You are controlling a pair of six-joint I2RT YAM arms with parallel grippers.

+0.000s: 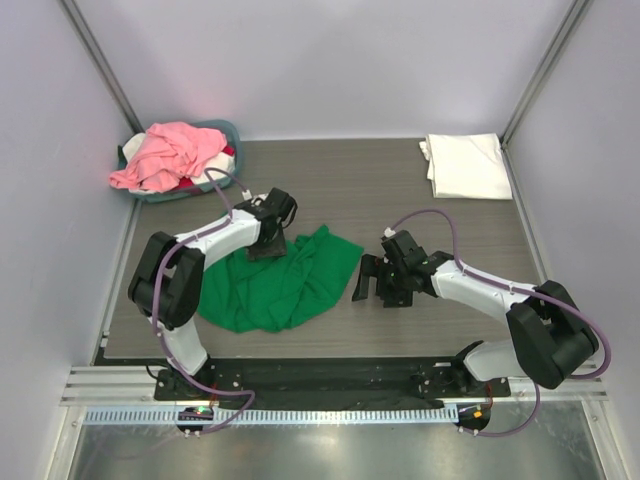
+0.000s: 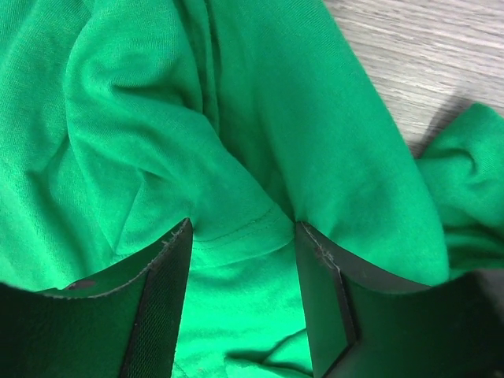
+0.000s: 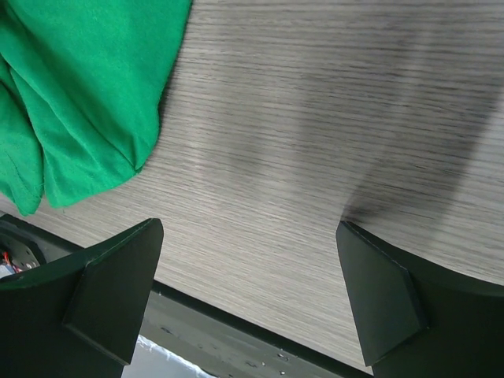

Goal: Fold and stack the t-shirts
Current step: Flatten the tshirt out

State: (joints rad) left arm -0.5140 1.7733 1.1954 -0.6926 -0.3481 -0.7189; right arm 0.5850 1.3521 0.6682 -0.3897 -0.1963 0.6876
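A bright green t-shirt (image 1: 280, 285) lies crumpled on the table left of centre. My left gripper (image 1: 268, 246) is down on its far edge, open. In the left wrist view the gripper (image 2: 242, 230) has its jaws apart, with a hemmed fold of the green shirt (image 2: 236, 142) between them. My right gripper (image 1: 376, 284) is open and empty over bare table just right of the shirt. In the right wrist view the gripper (image 3: 248, 230) has the shirt's edge (image 3: 79, 94) at the upper left. A white folded t-shirt (image 1: 466, 165) lies at the back right. Pink t-shirts (image 1: 170, 152) are heaped in the basket.
The round blue-grey basket (image 1: 228, 130) stands at the back left corner, with red cloth showing under the pink. Grey walls and metal posts close in the table on three sides. The table's near edge and a metal rail (image 3: 236, 335) run just below my right gripper.
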